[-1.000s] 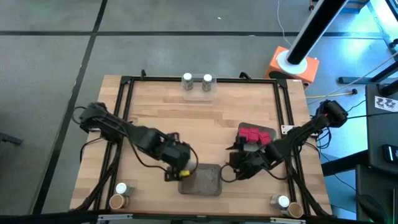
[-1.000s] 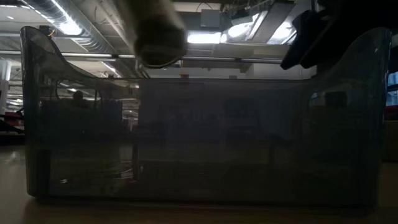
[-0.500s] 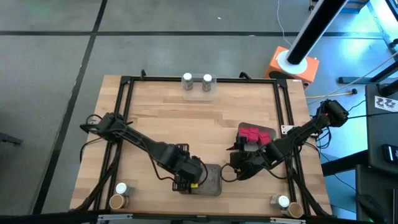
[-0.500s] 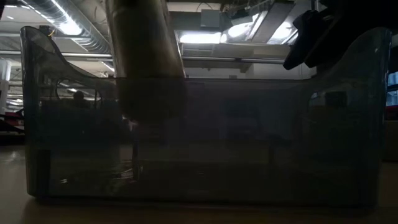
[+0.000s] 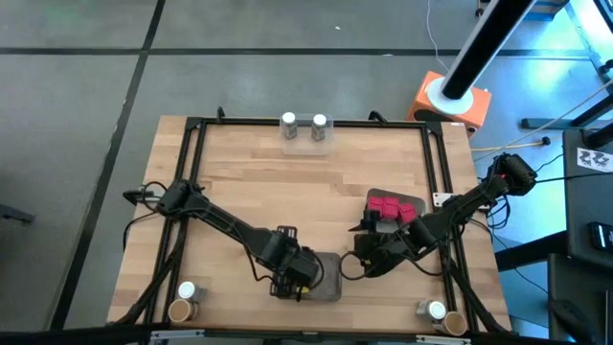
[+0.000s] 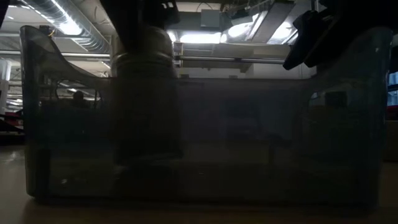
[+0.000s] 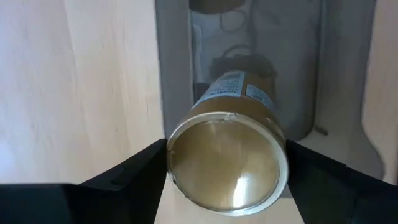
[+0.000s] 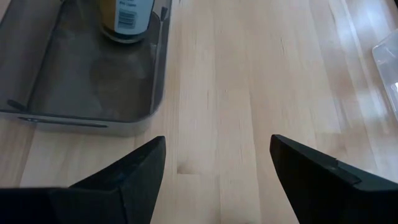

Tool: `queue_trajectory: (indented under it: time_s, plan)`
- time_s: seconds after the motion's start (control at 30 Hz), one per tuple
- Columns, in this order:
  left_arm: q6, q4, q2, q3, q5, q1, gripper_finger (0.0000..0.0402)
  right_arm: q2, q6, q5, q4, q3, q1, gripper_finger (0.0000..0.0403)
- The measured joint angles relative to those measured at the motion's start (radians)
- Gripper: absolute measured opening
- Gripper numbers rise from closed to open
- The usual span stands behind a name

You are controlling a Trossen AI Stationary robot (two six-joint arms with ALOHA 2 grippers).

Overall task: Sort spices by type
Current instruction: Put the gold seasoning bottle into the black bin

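A round tan-topped spice jar (image 7: 227, 165) stands inside the grey tray (image 5: 330, 280) near the table's near edge; my left gripper (image 5: 295, 278) is above it, opening around its top. The low view shows the jar (image 6: 146, 106) behind the tray's wall (image 6: 261, 124). My right gripper (image 5: 369, 261) hangs open over bare wood just right of the tray, holding nothing. Red packs (image 5: 388, 206) lie in a tray at the right. Two white-capped jars (image 5: 304, 123) stand at the far edge. My left gripper has the jar's top end, just under the tan lid's rim (image 7: 171, 158), between its two fingers on opposite sides. The fingers come steeply from above. The jar is nearly upright, and its base (image 8: 127, 34) is down on the tray's floor.
A white-capped jar (image 5: 187, 290) and a tan-topped jar (image 5: 179, 310) stand at the near left corner, and another such pair (image 5: 441, 314) at the near right corner. Bare wood (image 5: 287, 187) lies across the table's middle.
My left gripper has gone down and toward the table's near right with the tan-topped jar. The jar was above the tray's rim and now sits low inside the tray.
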Motion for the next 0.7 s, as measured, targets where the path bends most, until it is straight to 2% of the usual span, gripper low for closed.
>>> queue_trajectory:
  time_s: [0.3,0.47,0.7]
  plan:
    - [-0.009,0.004,-0.004,0.002,0.007,0.000,0.0326,0.000,0.000,0.000,0.000,0.000,0.000,0.0289]
    - [-0.047,-0.090,-0.007,0.077,0.008,-0.009,0.0332,0.000,-0.009,0.000,-0.001,0.000,0.000,0.0289]
    - [-0.219,-0.240,-0.008,0.203,0.006,-0.049,0.0333,0.001,-0.079,0.000,0.003,0.000,0.000,0.0289]
